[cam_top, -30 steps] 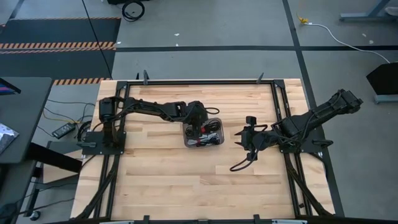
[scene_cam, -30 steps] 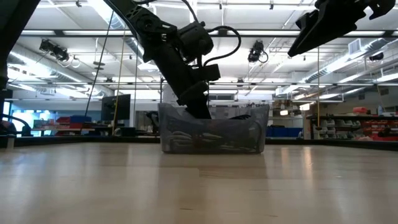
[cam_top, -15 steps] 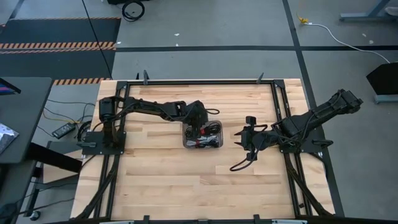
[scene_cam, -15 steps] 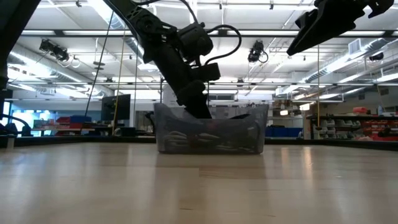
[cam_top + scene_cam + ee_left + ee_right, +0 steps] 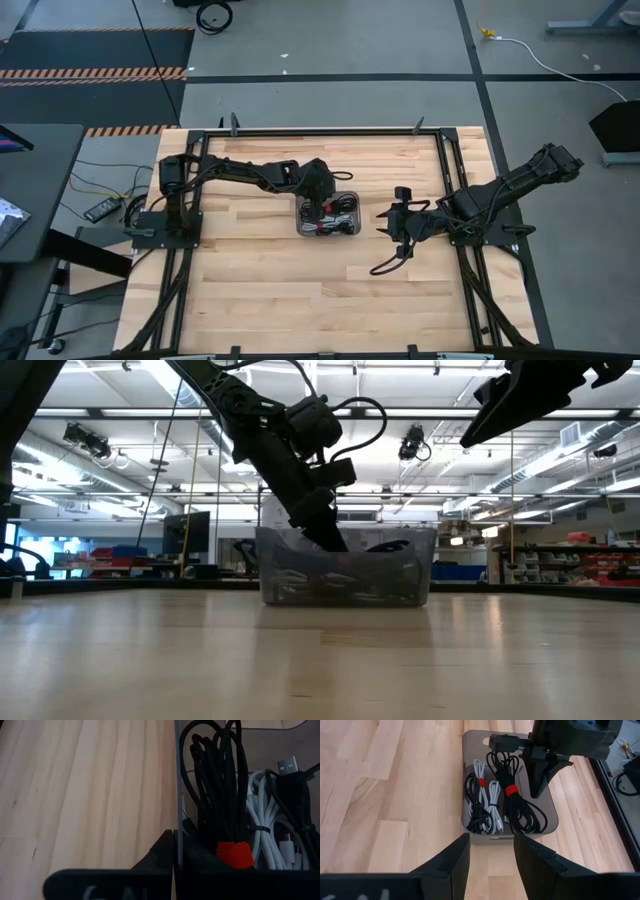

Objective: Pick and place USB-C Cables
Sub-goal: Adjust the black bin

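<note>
A grey tray [image 5: 352,232] sits mid-table, holding several coiled USB-C cables. These include a black bundle with a red band [image 5: 215,785] [image 5: 512,800], white ones [image 5: 265,835] [image 5: 492,795] and another black one [image 5: 477,800]. My left gripper [image 5: 318,205] [image 5: 325,535] [image 5: 540,780] is shut at the tray's far wall. My right gripper [image 5: 491,837] [image 5: 385,215] hovers open, above the table to the tray's right, holding nothing. My left gripper pinches the tray's far wall [image 5: 176,820], near its middle, with one finger [image 5: 160,852] outside and one [image 5: 200,857] inside. The fingers slant down from the table's left. The tray rests flat on the table. The red-banded black bundle lies against the inner finger; whether it is also gripped, I cannot tell.
Bare wooden table [image 5: 260,280] spreads around the tray on all sides. A black frame rail [image 5: 320,131] edges the tabletop. A loose black cable [image 5: 385,262] loops in the air at my right gripper.
My left gripper has turned a little at the wrist while staying shut on the wall. The tray has slid a little toward the table's left edge and then back toward the right.
</note>
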Available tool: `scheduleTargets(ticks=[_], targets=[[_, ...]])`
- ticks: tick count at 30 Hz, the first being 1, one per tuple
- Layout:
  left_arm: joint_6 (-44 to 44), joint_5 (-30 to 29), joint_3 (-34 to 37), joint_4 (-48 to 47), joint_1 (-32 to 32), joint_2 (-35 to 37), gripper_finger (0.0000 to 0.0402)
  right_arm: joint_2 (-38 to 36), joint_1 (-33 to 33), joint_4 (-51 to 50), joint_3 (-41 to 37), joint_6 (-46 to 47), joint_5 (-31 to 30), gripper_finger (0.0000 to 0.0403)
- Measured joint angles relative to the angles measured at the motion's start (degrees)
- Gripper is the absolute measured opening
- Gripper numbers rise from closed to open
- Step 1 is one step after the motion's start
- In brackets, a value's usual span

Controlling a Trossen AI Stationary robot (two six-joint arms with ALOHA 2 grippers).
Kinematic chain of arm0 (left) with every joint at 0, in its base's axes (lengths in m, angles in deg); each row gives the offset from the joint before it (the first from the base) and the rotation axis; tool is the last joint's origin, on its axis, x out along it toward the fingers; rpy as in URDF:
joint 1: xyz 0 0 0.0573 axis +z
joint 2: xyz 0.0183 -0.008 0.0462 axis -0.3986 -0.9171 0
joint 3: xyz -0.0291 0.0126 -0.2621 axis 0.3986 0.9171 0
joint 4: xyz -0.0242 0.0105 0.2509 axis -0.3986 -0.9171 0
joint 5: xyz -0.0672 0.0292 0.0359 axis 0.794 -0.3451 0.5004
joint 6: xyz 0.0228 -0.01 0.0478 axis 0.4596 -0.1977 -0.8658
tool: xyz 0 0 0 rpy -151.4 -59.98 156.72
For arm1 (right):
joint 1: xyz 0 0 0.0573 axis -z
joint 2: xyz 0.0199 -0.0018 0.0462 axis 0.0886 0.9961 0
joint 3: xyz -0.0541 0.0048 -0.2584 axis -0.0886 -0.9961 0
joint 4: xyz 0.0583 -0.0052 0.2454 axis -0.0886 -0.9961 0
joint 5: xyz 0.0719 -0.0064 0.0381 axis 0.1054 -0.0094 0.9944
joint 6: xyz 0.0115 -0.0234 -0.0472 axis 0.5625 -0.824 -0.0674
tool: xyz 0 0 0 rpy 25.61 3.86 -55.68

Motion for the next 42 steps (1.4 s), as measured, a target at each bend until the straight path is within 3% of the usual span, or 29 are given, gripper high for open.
scheduleTargets(ticks=[12, 26, 42], targets=[[0.4, 0.0, 0.0, 0.0, 0.0, 0.0, 0.0012, 0.0, 0.0, 0.0, 0.0, 0.1, 0.2, 0.0159], [1.7, -0.4, 0.0, 0.1, 0.0, 0.0, 0.0083, 0.0, 0.0, 0.0, 0.0, 0.2, 0.3, 0.0160], [1.6, -3.4, 0.0, 0.1, -0.2, 0.1, 0.0089, 0.0, 0.0, -0.1, 0.0, 0.1, 0.4, 0.0159]])
